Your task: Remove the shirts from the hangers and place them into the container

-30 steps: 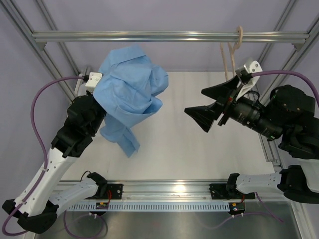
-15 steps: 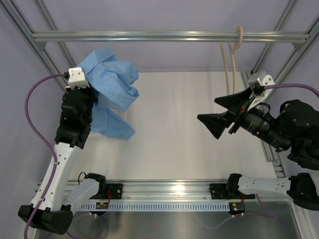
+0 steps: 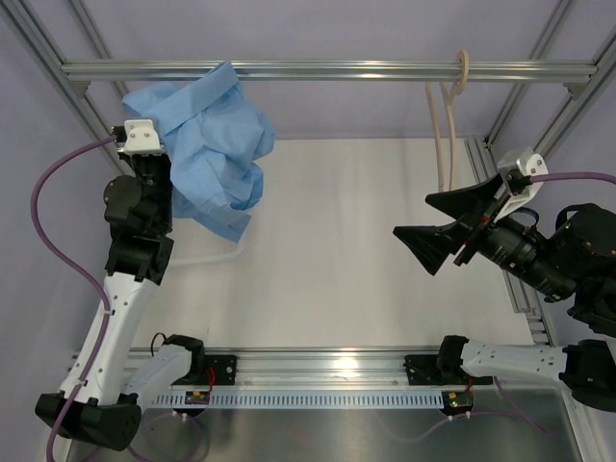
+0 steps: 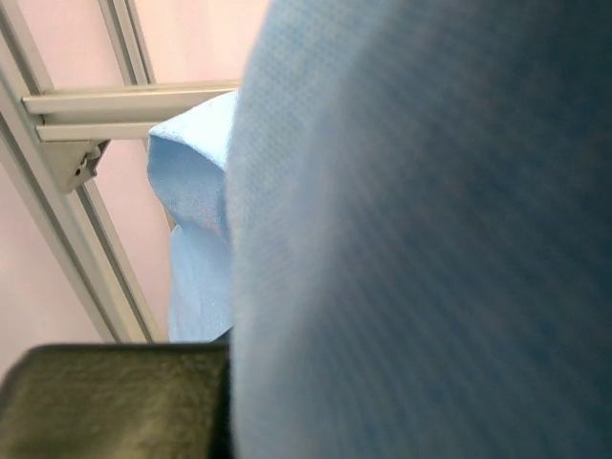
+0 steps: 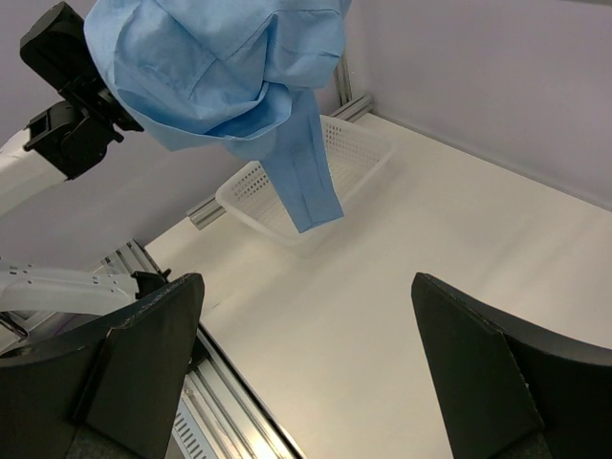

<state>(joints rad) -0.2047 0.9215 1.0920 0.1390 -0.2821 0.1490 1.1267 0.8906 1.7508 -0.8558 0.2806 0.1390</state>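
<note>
The left gripper (image 3: pixel 157 154) is pinched on the shirt (image 3: pixel 212 154), holding it bunched in the air above the bin (image 5: pixel 363 153) at the surface's left side. The right gripper (image 3: pixel 414 217) stands spread wide, holding nothing, near the hanger (image 3: pixel 445 115) hooked on the bar (image 3: pixel 337 69).

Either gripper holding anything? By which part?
Left gripper holds the light blue shirt by bunched fabric; which part of it cannot be told. Right gripper is open, empty.
</note>
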